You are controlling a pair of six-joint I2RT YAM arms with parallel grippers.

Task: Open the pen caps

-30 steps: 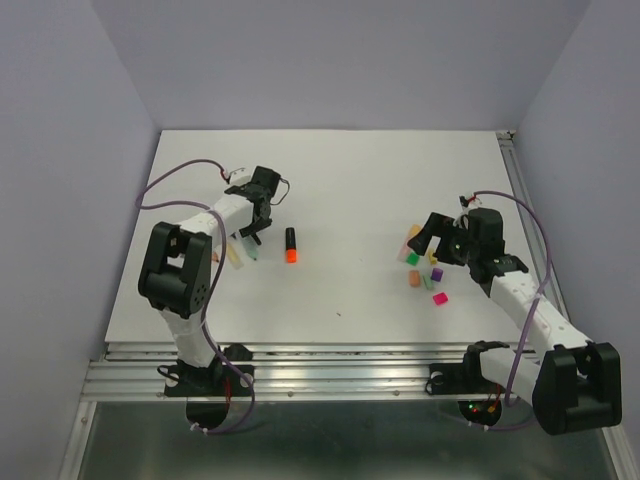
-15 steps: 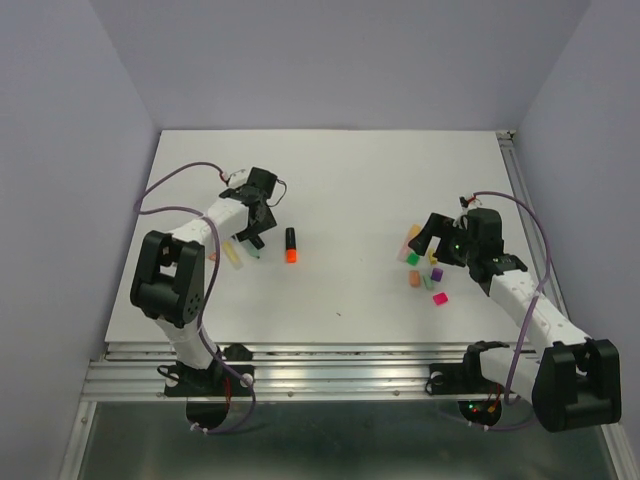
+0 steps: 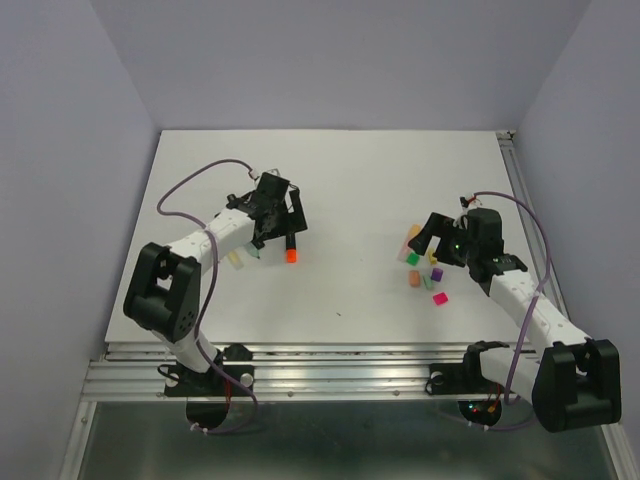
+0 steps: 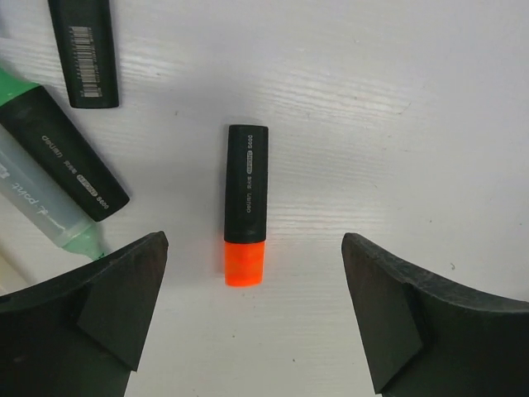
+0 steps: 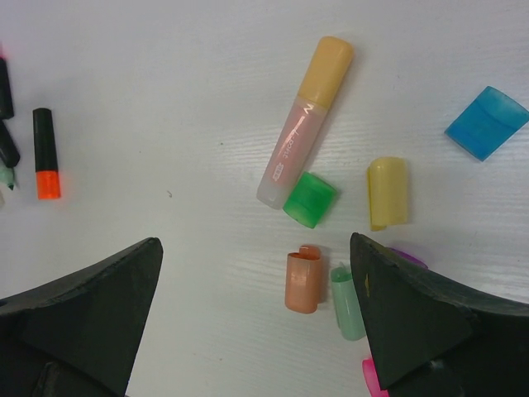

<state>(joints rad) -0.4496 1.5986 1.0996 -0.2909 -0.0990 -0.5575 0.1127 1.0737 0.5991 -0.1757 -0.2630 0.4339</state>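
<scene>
Hovering over the work, the left gripper [image 3: 277, 228] has its jaws spread as wide as they go with nothing between them, and it straddles a short black highlighter [image 4: 246, 178] lying flat on the white table [image 4: 397, 74]. The orange cap [image 4: 245, 264] sits on the barrel end nearer the wrist camera, apart from both fingers. Off to one side lie other pens: a barcoded black barrel [image 4: 85, 50], a green-ended black pen [image 4: 62, 149], and a pale green pen [image 4: 41, 203] lying against it. The right gripper [image 5: 254, 248] also gapes wide and holds nothing. It is poised above loose caps: a green cap [image 5: 310, 198], a yellow cap [image 5: 387, 192], a cyan cap [image 5: 486, 122], a peach cap [image 5: 302, 281] and a mint cap [image 5: 347, 302]. A peach pen [image 5: 291, 153], its amber cap [image 5: 327, 70] on, touches the green cap. Step in hand, by my reading: take up the orange-capped highlighter so its cap can be pulled. To do it well, descend straight and centre the jaws across the black barrel, not the cap, leaving the orange end proud for the other arm to pinch. The barrel lies low, so the pads should close near the table without scraping it. Mind the neighbouring pens, since a finger could nudge them. The pull should run along the pen's axis.
</scene>
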